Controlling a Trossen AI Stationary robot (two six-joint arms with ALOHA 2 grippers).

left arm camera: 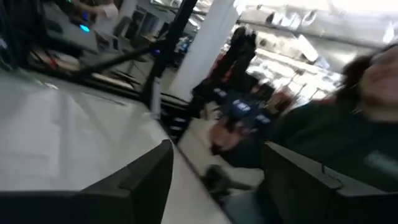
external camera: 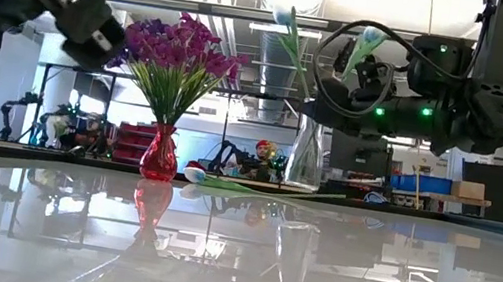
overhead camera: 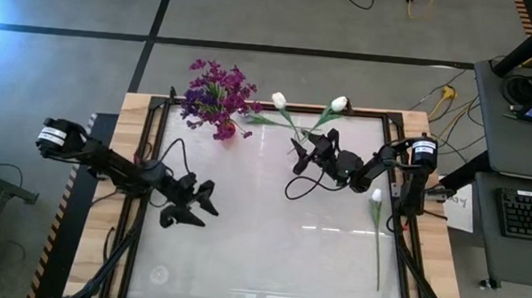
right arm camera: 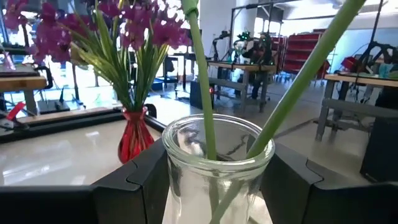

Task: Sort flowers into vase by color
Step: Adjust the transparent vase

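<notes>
**Purple sorted, two white stems in, two white stems left**

The purple half looks finished: all the purple-blossomed artificial stems [overhead camera: 215, 97] stand bunched in the small red glass vase [external camera: 159, 154], well off to the side of the right end effector [overhead camera: 307, 154] and across the glossy white worktop [overhead camera: 260, 233] from the left end effector [overhead camera: 187, 204].

The white half is partway. Two white tulip-like buds on long green stalks [overhead camera: 307, 107] already lean out of the clear glass bottle vase [right arm camera: 214, 168]. The right end effector has that bottle between its fingers [right arm camera: 137, 180]; the right wrist view shows the glass filling the gap, so I judge it grasping the clear vase, probably to steady it, though contact on both sides cannot be confirmed.

Two white stems appear to remain. One white tulip with its long green stalk [overhead camera: 376, 234] lies flat on the worktop just behind the right end effector, beside that arm's base. Another white bud with a green stalk [external camera: 254, 188] lies on the worktop near the foot of the clear vase, seen only in the low view.

The left end effector hangs above bare worktop with its fingers [left arm camera: 146, 180] apart and nothing between them: released and holding nothing. No flower lies near it.
</notes>
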